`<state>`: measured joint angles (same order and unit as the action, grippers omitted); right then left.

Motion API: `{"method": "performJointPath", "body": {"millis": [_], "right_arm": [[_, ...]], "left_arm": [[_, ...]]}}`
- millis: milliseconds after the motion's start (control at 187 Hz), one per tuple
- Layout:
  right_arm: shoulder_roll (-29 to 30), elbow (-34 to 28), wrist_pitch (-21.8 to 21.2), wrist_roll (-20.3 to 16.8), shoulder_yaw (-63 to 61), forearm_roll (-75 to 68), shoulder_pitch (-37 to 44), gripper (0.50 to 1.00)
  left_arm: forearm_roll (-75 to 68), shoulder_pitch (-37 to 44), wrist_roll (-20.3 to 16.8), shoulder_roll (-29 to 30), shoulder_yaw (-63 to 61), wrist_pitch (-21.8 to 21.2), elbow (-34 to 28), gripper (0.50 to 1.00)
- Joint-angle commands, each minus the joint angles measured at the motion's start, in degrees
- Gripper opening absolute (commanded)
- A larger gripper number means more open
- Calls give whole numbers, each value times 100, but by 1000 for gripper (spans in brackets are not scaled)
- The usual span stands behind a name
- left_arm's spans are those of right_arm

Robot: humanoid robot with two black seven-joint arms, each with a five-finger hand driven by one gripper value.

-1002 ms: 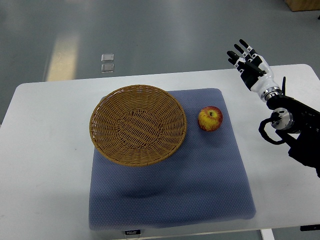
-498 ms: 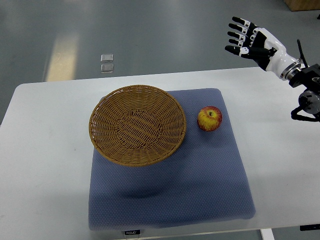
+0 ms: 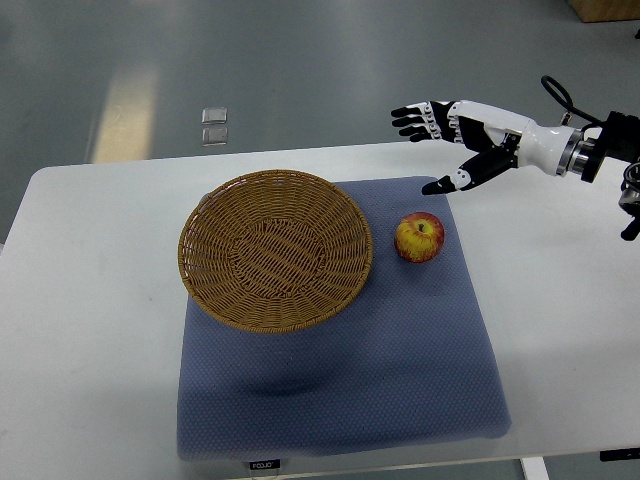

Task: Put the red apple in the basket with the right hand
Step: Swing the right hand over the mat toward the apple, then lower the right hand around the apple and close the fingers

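Below and just left of your right hand (image 3: pixel 462 135), the apple (image 3: pixel 420 237) sits on the mat (image 3: pixel 400 360), beside the basket (image 3: pixel 276 249). Fingers are spread wide, holding nothing.

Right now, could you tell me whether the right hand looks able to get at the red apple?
Probably yes: the right hand hovers open up and to the right of the red apple, with nothing between them; the wicker basket sits on the apple's far side.
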<state>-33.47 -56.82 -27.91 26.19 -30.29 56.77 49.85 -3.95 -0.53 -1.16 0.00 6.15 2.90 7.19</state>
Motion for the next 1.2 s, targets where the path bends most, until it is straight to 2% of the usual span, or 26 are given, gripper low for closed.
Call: {"method": "performJointPath", "body": {"millis": [0, 91, 466, 520, 525, 729, 954, 1195], "right_arm": [[112, 5, 67, -26, 296, 599, 33, 924], [191, 66, 137, -35, 454, 1065, 42, 924], [218, 383, 1095, -44, 911, 1864, 51, 921], [218, 383, 1095, -44, 911, 1864, 51, 921], [227, 391, 1208, -44, 963, 1925, 25, 921], [385, 427, 1341, -44, 1122, 2128, 33, 921], [701, 910, 1666, -44, 1122, 2418, 42, 921], [710, 954, 1675, -44, 1148, 2576, 42, 919]], "left_arm": [[0, 0, 2, 0, 0, 0, -7, 1000], [0, 0, 2, 0, 0, 0, 2, 1000], [0, 0, 2, 0, 0, 0, 2, 1000], [0, 0, 2, 0, 0, 0, 2, 1000], [0, 0, 2, 0, 0, 0, 2, 1000], [0, 0, -7, 0, 0, 0, -7, 1000], [0, 0, 2, 0, 0, 0, 2, 1000], [0, 0, 2, 0, 0, 0, 2, 1000]]}}
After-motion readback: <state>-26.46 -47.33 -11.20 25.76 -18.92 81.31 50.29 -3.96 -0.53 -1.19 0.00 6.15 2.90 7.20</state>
